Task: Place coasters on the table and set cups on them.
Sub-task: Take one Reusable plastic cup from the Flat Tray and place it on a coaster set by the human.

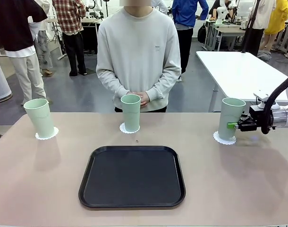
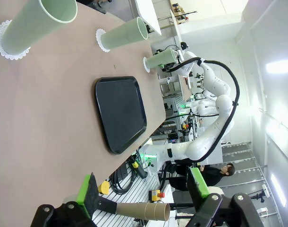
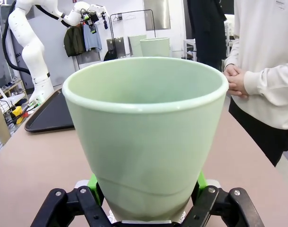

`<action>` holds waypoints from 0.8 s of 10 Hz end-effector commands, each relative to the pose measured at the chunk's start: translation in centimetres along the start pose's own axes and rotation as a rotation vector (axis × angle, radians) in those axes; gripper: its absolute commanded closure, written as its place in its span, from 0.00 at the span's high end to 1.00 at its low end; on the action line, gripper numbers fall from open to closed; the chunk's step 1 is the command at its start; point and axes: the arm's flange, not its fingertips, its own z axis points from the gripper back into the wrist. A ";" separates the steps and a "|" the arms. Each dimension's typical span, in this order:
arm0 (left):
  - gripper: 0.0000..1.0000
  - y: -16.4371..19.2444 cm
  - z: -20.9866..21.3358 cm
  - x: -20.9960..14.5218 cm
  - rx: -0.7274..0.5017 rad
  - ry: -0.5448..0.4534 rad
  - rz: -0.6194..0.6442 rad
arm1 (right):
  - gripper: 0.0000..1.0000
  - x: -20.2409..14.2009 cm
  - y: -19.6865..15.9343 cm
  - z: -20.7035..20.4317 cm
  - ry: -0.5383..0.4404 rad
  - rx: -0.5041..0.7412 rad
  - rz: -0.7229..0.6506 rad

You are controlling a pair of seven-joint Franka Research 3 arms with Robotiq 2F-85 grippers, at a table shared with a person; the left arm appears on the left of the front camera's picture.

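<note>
Farther from us than the tray, mid-frame, our right gripper (image 3: 148, 201) is clamped on the cup (image 3: 146, 137) low on its wall, over a coaster (image 1: 224, 138) at right: light, smooth, probably slippery; left gripper (image 2: 144, 189) gapes empty.

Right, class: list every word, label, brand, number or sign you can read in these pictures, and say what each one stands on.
None can be read.
Small dark mark on the chest of the person's pale grey sweatshirt: too small to read.
The three pale mint-green plastic cups, white lacy paper coasters, black rounded tray and beige table: no print.
</note>
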 end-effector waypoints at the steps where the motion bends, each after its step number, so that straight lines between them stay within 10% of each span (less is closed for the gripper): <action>1: 1.00 -0.1 0.1 -0.1 -0.010 -0.011 -0.009 | 0.83 0.0 -0.5 -0.2 -0.004 0.010 -0.016; 8: 1.00 -0.1 0.1 -0.1 -0.010 -0.011 -0.009 | 0.83 -1.3 0.0 -0.6 0.004 0.045 0.026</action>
